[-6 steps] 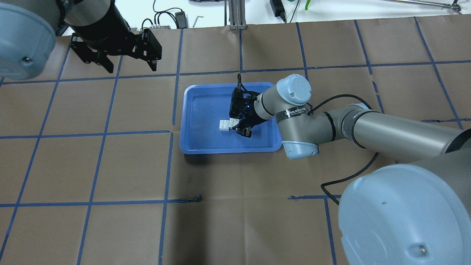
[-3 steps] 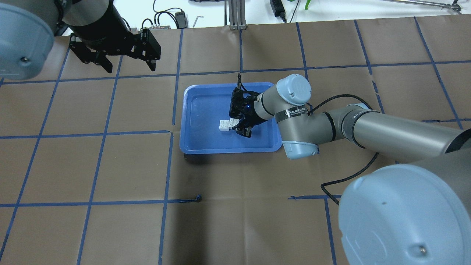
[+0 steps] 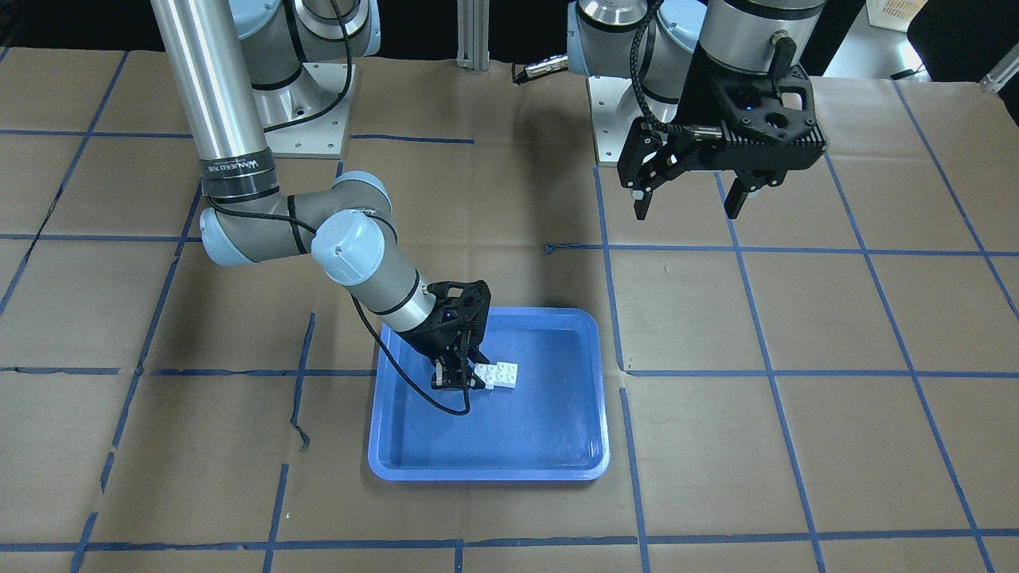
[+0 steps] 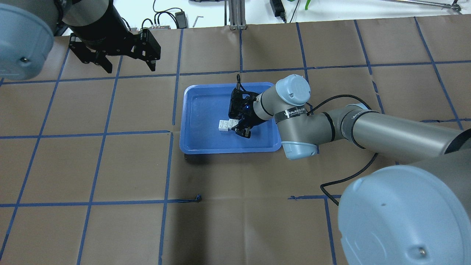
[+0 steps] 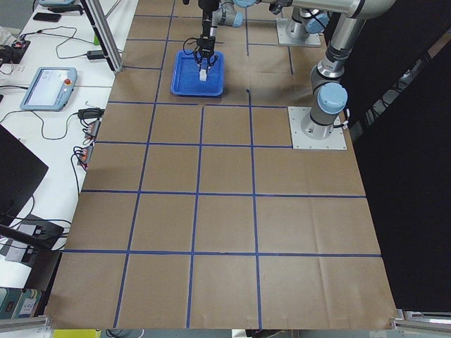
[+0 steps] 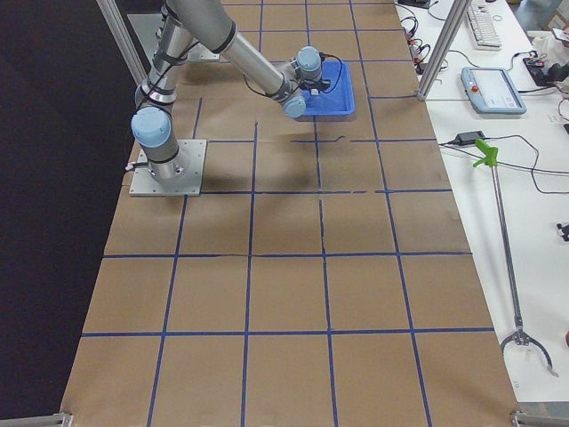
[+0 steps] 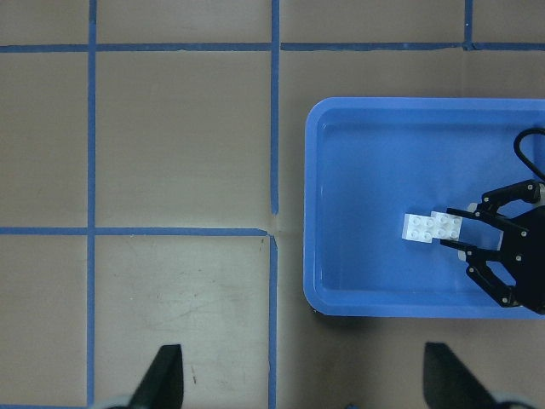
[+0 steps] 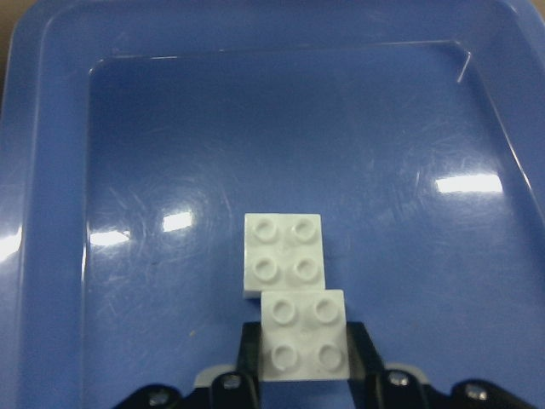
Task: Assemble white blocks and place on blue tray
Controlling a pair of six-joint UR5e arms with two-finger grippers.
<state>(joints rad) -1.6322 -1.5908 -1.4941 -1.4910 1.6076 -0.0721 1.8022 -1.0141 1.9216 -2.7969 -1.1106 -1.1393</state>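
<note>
Two white blocks (image 8: 294, 294) lie on the floor of the blue tray (image 4: 206, 106), near its middle and a little toward 6 o'clock in the overhead view. They lie side by side, not joined: the near one touches an edge of the far one, in a stepped way.

The right gripper (image 8: 304, 336) reaches in from 3 o'clock, and its fingers press narrowly against both sides of the near block. The left gripper (image 4: 131, 69) hangs wide and empty at 10 o'clock from the tray, well apart.

I judge that assembling and placing are almost done. What is left is to let go and lift away.
</note>
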